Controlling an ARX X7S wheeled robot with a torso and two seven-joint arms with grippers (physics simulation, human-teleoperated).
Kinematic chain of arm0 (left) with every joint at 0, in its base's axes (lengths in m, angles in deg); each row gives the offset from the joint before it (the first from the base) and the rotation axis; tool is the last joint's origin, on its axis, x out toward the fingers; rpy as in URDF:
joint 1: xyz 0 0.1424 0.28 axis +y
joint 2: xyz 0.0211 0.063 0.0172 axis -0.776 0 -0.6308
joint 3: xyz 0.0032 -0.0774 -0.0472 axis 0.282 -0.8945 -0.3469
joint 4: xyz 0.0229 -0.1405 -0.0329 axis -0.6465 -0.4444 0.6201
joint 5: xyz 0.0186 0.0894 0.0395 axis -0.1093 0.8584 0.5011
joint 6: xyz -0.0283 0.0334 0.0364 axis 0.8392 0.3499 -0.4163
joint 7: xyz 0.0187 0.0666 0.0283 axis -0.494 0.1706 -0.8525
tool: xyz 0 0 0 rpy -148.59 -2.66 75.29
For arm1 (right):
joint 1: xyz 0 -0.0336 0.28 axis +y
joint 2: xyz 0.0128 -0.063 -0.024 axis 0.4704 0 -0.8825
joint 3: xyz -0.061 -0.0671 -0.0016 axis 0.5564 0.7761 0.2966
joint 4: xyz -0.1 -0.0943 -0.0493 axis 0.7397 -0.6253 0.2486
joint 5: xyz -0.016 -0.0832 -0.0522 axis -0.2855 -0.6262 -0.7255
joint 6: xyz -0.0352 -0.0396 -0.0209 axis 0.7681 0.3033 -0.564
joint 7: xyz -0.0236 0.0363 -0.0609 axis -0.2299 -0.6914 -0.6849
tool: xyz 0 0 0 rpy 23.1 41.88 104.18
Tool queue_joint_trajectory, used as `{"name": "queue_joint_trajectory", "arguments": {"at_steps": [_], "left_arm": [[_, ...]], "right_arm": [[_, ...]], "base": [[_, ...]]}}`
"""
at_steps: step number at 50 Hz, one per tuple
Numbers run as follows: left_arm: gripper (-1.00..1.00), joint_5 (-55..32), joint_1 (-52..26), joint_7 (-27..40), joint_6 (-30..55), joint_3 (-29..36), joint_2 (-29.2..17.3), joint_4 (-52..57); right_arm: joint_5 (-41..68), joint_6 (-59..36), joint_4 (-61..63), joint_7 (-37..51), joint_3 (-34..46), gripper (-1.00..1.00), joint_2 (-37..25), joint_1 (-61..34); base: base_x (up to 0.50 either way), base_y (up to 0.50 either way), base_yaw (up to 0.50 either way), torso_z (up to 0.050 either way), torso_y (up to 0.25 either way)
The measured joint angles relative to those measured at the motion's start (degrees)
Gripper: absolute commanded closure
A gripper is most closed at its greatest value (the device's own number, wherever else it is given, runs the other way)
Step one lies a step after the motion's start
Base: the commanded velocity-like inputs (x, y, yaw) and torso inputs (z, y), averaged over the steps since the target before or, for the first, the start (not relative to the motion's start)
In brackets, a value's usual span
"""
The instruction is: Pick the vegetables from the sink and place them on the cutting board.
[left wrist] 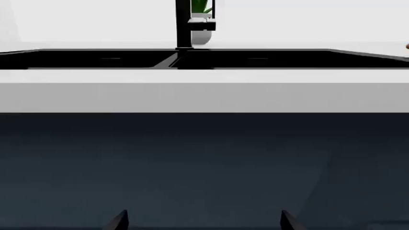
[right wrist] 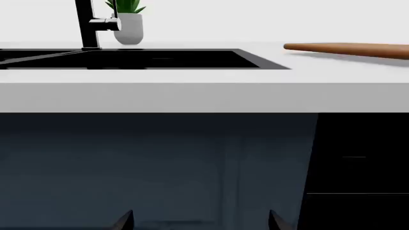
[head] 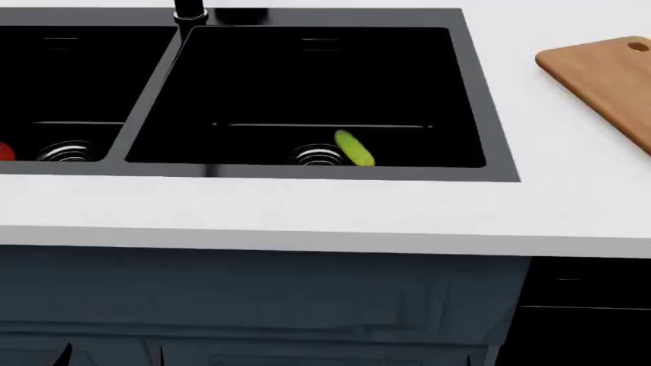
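Plainly, the white table [head: 305, 210] and the black sink [head: 478, 99] set into it fill the head view, and both arms hang low in front of the dark cabinet, below the table's edge, so everything the task needs lies above and ahead of them. At the far right of the table lies the cutting board [head: 605, 80], well apart from the sink. The cucumber [head: 353, 147] rests on the floor of the right basin, just beside its steel drain [head: 317, 155], its long axis running away from the robot with a slight slant; it seems nearer the right tool [right wrist: 201, 219] than the left tool [left wrist: 204, 219]. Only a red sliver of the tomato [head: 5, 152] shows at the head view's left edge, in the left basin. Both tools show spread fingertips with nothing between them. Neither wrist view sees into the basins, so the vegetables appear only from the head; the wrist views alone show the faucet [right wrist: 85, 26] upright and a potted plant [right wrist: 128, 24] behind it.
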Motion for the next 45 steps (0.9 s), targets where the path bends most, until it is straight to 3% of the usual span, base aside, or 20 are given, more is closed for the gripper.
{"name": "queue_joint_trajectory", "arguments": {"at_steps": [20,45], "left_arm": [[-1.00,-2.7,0.2,4.0,-0.8,4.5,-3.7,0.3],[-1.00,-5.1,0.6,5.6,-2.3,6.8,-5.9,1.0]], "right_arm": [[3.6,0.5,0.6,3.9,3.2,-1.00,-2.9,0.2],[3.6,-0.5,1.3,6.6,6.8,-1.00,-5.2,-0.1]], "base": [[0.00,0.00,0.00,0.000,0.000],[0.00,0.50,0.00,0.000,0.000]]}}
